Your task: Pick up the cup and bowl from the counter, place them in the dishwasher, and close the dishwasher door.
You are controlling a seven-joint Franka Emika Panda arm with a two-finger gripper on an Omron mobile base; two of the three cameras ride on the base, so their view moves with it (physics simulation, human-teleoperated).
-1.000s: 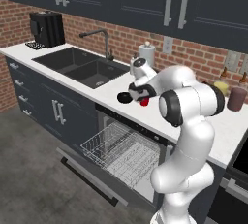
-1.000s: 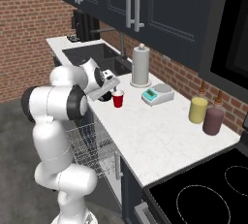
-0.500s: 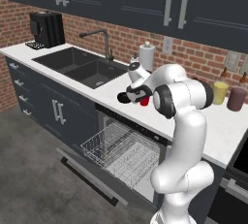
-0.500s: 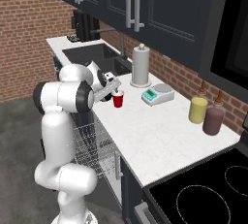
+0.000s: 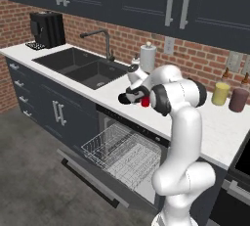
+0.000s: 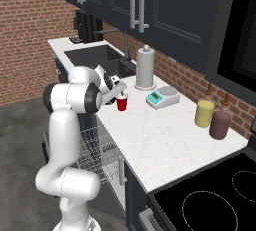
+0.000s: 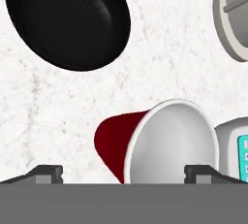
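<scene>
Cup standing upright on tabletop, directly below end effector; bowl just beside, apart from it. End effector jaws spread wide, empty, straddling cup rim. Likely light, thin-walled plastic: flexible, prone to tipping or squashing. Recommended grip across upper wall, just below rim, moderate force. Dishwasher open below, rack extended.
</scene>
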